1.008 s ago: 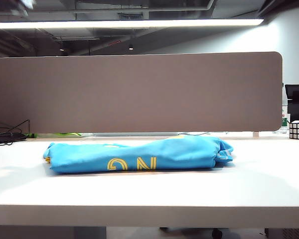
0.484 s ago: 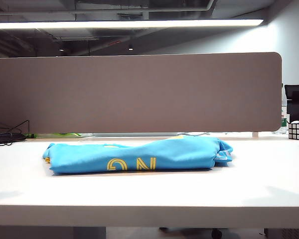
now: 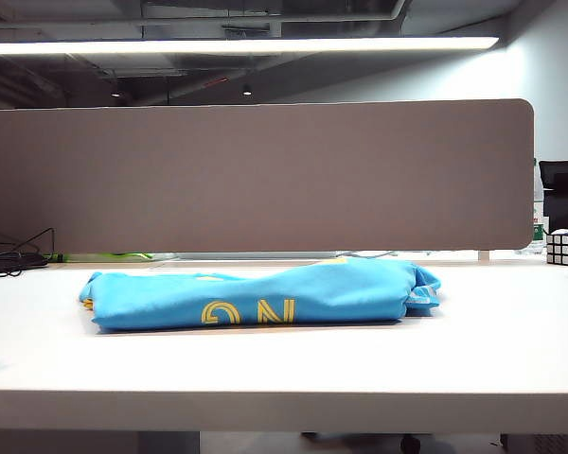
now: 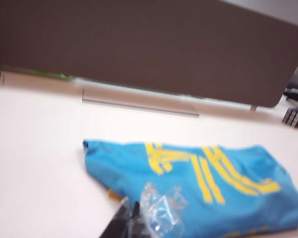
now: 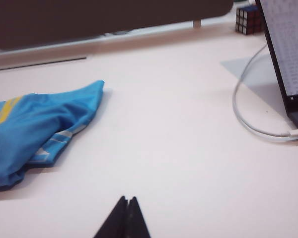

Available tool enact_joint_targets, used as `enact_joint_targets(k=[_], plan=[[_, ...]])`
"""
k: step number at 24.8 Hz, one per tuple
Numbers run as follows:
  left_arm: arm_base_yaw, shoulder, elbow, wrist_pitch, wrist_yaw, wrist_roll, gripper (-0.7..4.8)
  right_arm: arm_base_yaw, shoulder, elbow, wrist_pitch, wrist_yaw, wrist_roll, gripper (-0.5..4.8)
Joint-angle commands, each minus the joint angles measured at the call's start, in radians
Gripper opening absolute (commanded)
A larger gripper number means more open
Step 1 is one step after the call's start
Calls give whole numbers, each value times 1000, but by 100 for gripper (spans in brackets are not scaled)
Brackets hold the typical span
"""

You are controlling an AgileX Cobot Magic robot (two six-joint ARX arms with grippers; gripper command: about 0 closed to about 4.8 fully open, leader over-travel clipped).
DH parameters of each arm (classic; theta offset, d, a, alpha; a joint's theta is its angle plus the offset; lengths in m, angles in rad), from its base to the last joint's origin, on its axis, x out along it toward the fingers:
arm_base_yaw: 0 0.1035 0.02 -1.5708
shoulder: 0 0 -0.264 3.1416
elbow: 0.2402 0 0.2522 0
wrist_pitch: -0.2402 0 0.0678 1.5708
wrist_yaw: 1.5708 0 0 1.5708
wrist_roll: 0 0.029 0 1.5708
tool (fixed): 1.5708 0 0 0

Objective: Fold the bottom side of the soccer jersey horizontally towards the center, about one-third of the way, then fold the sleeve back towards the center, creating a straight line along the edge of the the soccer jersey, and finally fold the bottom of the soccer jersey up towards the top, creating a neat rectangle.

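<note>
We see the folded soccer jersey (image 3: pixel 260 295) lying mid-table (image 3: pixel 284 369), with the left gripper (image 4: pixel 129 218) closed on clear plastic above its edge and the right gripper (image 5: pixel 126 208) closed, empty, over bare table beside it.

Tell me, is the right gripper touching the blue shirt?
Apart. The right wrist view shows the right gripper shut, with bare table between it and the shirt.

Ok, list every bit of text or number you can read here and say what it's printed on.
"NG", seen upside down: yellow letters on the front fold of the soccer jersey, exterior view.
More big yellow characters on the jersey's top face in the left wrist view: cut by the folds, not readable.
Laptop screen, right wrist view: rows of text too small to read.
</note>
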Motion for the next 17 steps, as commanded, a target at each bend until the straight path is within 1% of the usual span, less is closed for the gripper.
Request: enact_joint_targets(k=[1, 2, 3, 4, 5, 7, 11, 17], plan=[[1, 0, -68, 177, -36, 3, -6, 0, -3, -75, 172, 16, -2, -1], [1, 0, -87, 203, -45, 2, -6, 0, -3, -88, 195, 20, -2, -1], [0, 0, -92, 188, -68, 46, -6, 0, -3, -104, 220, 24, -5, -1], [1, 0, -92, 186, -67, 76, -6, 0, -3, -104, 227, 26, -15, -1], [1, 0, -92, 196, -73, 146, -6, 0, -3, -104, 248, 26, -47, -1], [1, 0, -92, 235, -89, 205, -6, 2, -3, -104, 294, 14, -58, -1], [1, 0, -92, 296, -78, 195, -6, 0, -3, -103, 335, 23, -59, -1], [1, 0, -92, 283, -78, 197, -5, -1, -3, -103, 367, 23, -59, -1]])
